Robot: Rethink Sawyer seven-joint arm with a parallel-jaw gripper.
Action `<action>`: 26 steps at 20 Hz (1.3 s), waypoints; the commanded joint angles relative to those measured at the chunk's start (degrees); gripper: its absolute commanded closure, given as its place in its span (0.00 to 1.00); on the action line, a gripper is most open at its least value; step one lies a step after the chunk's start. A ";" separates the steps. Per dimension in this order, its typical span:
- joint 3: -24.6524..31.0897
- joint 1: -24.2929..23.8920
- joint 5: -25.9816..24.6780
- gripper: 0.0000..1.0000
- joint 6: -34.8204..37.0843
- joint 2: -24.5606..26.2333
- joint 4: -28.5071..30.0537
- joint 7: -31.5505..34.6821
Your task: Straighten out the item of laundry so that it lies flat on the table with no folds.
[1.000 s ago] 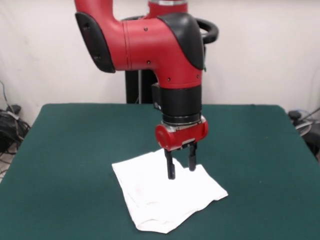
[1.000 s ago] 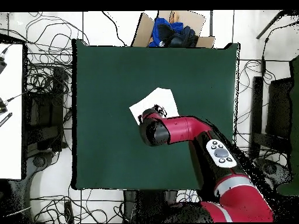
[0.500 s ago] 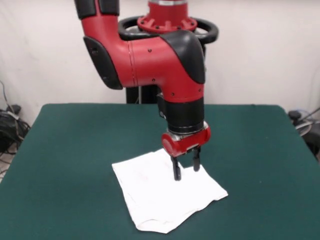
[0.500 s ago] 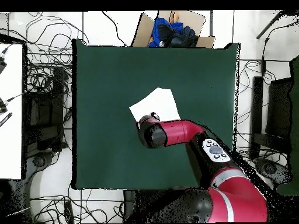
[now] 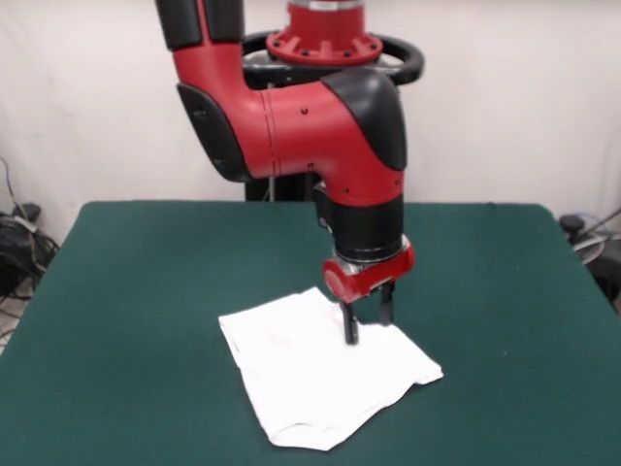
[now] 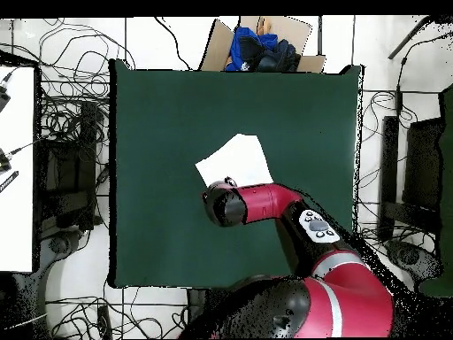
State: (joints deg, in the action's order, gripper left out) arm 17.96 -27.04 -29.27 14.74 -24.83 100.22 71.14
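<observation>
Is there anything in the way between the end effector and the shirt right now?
Nothing visible. The end effector hangs directly over the shirt near its far edge, open, with no other object between them. The table around the shirt holds nothing that blocks access.

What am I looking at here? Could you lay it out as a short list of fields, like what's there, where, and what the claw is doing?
Scene: one red and black robot arm over a dark green table
Laundry: white shirt, plain side up, folded into a rough square, lying near the table's middle
Claw: gripper pointing down, fingers apart, at the shirt's far corner
Contact: cannot tell whether the tips touch the cloth
Beyond the table: cardboard box with blue and black items, cables on the floor
Task state: shirt not yet spread flat
</observation>
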 commanded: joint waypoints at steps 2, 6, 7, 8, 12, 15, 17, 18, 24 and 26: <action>-3.19 2.60 -1.98 0.00 6.70 3.88 -0.86 4.13; -3.55 2.25 -2.81 0.00 5.52 6.26 -1.34 3.43; -3.61 2.21 -3.03 0.00 5.00 6.65 -1.42 3.42; -3.67 2.17 -3.25 0.00 4.47 7.05 -1.51 3.40; -3.65 2.03 -3.65 0.00 3.40 7.62 -1.59 3.40; -3.10 1.14 -4.01 0.00 2.04 8.68 -1.51 3.20; -1.72 -0.51 -4.38 0.00 0.28 9.45 -0.82 2.67; -0.22 -2.18 -4.65 0.00 -0.68 9.85 -0.02 1.88; 0.67 -3.15 -5.00 0.00 -0.64 10.80 0.50 1.35; -0.61 -1.95 -5.59 0.00 -1.87 11.05 -0.04 2.42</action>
State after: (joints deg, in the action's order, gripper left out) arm 18.71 -28.58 -29.40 13.47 -24.13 100.68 71.12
